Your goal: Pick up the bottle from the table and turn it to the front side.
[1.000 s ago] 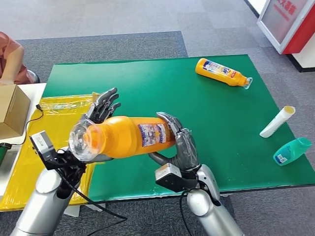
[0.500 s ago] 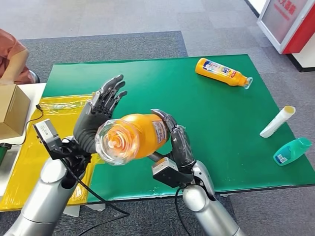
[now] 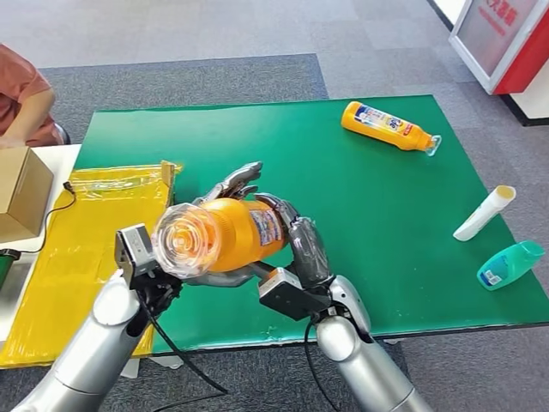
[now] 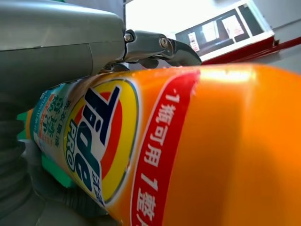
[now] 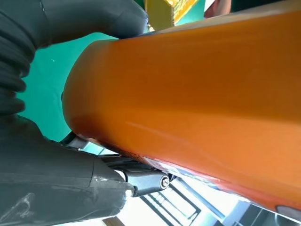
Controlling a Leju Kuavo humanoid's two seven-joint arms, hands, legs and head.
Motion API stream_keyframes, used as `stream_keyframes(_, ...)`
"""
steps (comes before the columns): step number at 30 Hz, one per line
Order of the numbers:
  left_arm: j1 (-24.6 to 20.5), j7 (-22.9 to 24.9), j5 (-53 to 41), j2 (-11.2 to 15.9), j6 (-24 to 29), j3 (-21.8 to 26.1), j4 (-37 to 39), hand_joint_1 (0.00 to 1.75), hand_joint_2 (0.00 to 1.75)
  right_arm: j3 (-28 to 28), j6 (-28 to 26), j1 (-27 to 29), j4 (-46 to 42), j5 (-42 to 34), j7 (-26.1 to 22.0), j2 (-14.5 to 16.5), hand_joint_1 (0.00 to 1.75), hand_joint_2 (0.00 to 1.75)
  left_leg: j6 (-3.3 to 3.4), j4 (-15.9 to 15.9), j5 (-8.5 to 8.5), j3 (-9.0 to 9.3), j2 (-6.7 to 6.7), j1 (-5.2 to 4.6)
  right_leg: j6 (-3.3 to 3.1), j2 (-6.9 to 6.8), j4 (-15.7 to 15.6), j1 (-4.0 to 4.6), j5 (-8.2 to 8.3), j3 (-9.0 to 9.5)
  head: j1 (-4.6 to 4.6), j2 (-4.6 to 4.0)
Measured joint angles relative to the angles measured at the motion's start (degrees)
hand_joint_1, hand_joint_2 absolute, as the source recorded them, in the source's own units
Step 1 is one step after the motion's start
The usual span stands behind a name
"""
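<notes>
Head view: we hold the orange plastic detergent bottle with a clear cap (image 3: pixel 223 236) lifted off the green table mat (image 3: pixel 363 215), lying roughly level with its clear cap end aimed toward the camera. Our right hand (image 3: pixel 304 249) wraps the base end, fingers curled over the top, taking the weight. Our left hand (image 3: pixel 230 187) cups the body near the cap, fingers reaching over the far side, thumb underneath, likely as a 2nd grip so the bottle can be rolled. In the left wrist view the Tide logo label faces that palm, so we judge the front is not yet shown outward. Also on the mat, well apart: a 2nd orange bottle lying flat (image 3: pixel 389 125), a white tube (image 3: pixel 482 213), a teal bottle (image 3: pixel 509 263).
</notes>
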Motion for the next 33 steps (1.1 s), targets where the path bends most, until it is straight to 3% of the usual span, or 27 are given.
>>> stream_keyframes(10,-2.15,0.76,-1.68,0.82,0.57,-1.08,2.05,0.00,1.75,1.65,-0.96,-0.18,2.77,2.77,1.17,0.79,1.75,1.75,0.00,0.00,0.00,0.00,0.00,0.00,0.00,0.01,0.00,0.00,0.00,-0.01,0.00,0.00)
stream_keyframes(14,-2.54,1.16,-1.83,0.94,1.20,-1.08,2.32,1.75,1.75,1.99,-1.19,-0.44,3.61,2.93,1.33,1.15,1.75,1.75,0.00,0.00,0.00,0.00,0.00,0.00,0.00,0.01,0.00,0.00,0.00,-0.01,0.01,0.00)
stream_keyframes(22,-1.99,0.78,-2.27,0.89,3.80,-1.01,2.26,1.75,1.75,2.29,-1.36,-0.62,4.58,3.02,2.38,1.41,1.75,1.75,0.00,0.00,0.00,0.00,0.00,0.00,0.00,0.01,0.00,0.00,0.00,-0.01,0.02,0.00)
stream_keyframes(29,1.94,-0.71,-2.80,-0.06,9.40,-0.31,-0.72,1.75,1.75,2.99,-1.69,-0.60,4.99,3.74,2.84,1.41,1.71,1.75,0.00,0.00,0.00,0.00,0.01,0.00,0.00,0.01,0.00,0.00,-0.01,-0.03,0.01,0.00)
stream_keyframes(33,3.62,-1.42,-4.44,-0.32,11.46,0.16,-2.42,1.75,1.75,3.37,-1.90,-0.57,5.00,4.07,3.29,1.43,0.02,1.75,0.00,0.00,-0.01,0.00,0.01,0.00,-0.01,0.01,0.00,0.00,-0.01,-0.02,0.01,0.00)
